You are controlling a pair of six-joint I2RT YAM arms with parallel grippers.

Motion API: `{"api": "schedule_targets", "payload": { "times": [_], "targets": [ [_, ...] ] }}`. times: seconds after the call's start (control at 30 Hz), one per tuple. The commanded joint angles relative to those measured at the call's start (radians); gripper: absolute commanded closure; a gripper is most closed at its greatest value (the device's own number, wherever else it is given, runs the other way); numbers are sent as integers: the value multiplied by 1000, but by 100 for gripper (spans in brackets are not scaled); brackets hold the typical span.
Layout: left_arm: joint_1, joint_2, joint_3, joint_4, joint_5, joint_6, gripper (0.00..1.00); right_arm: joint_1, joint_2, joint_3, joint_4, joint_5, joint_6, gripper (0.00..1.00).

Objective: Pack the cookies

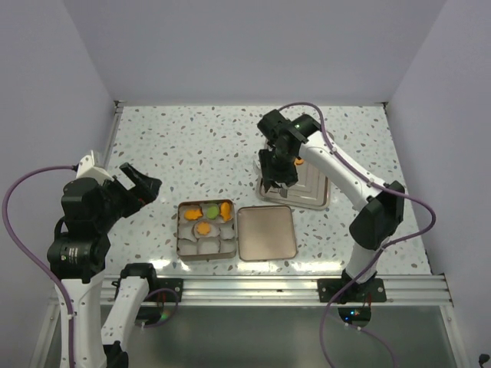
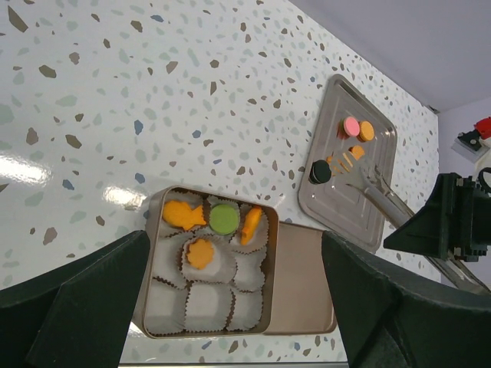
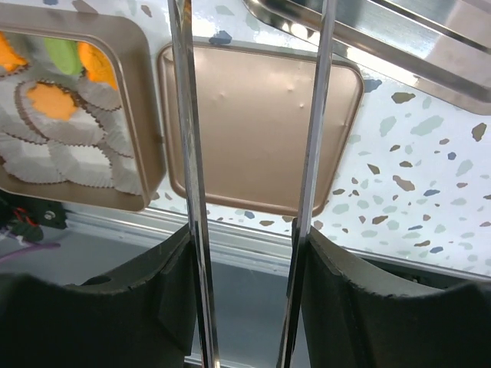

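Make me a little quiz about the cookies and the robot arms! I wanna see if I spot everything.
1. True or false: the black cookie lies on the silver tray.
2. Which gripper holds the tongs? A) left B) right C) neither
3. Fill in: the tin holds ___ cookies.
Key: 1 true. 2 B, the right gripper. 3 four.

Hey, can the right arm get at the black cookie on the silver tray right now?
Probably yes. The tongs in the right gripper hang over the silver tray, tips open close beside the black cookie, and nothing covers it.
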Motion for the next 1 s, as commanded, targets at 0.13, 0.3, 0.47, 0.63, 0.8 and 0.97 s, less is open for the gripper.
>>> {"api": "schedule_targets", "payload": {
  "times": [0.13, 0.3, 0.47, 0.63, 0.8, 0.97],
  "targets": [
    [-5, 4, 21, 2, -10, 37, 0, -16, 20, -71, -78, 55, -42, 48],
    [-5, 7, 20, -3, -18, 44, 0, -19, 22, -133, -54, 72, -41, 48],
    [-5, 11, 12, 2, -16, 54, 0, -22, 27, -183, -18, 48, -41, 48],
    [-5, 24, 10, 10, -15, 61, 0, -24, 60, -177, 2, 37, -41, 48],
    [-5, 31, 13, 14, -21, 72, 0, -30, 96, -167, 26, 28, -53, 49],
    [-5, 37, 23, 10, -30, 78, 0, -46, 143, -134, 34, 26, -62, 49]
  ]
}}
